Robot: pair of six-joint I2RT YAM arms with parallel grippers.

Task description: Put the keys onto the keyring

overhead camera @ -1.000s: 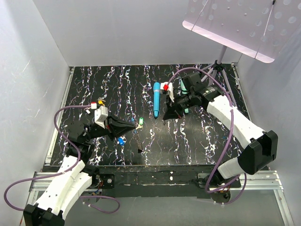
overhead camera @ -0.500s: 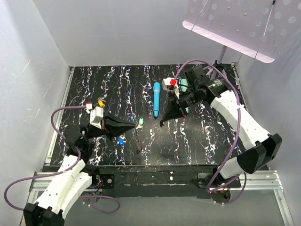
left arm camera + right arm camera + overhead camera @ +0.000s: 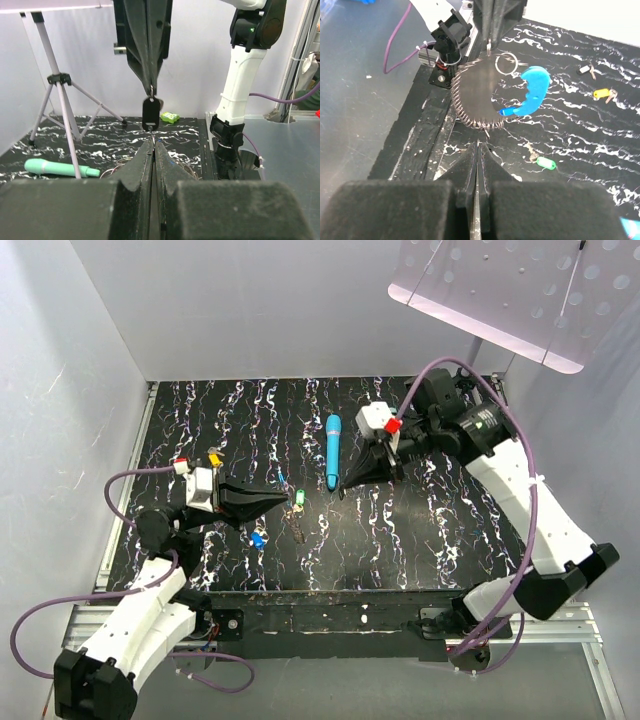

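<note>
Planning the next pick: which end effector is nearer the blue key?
Left. The left end effector hangs just past the blue key, slightly to its right; the right end effector is much farther right, by the blue wand's near end.

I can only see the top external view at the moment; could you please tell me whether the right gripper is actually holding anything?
Observer: Yes. The left wrist view shows the right gripper shut on a small black tag, which dangles below its tips.
Operator: Thank you. And where is the keyring?
Observer: In the right wrist view the keyring, with its blue band and beaded chain, hangs at the left gripper, which looks shut on it.
Operator: Are any loose keys near it?
Observer: That view shows a yellow key lying on the table, to the right of the keyring.
</note>
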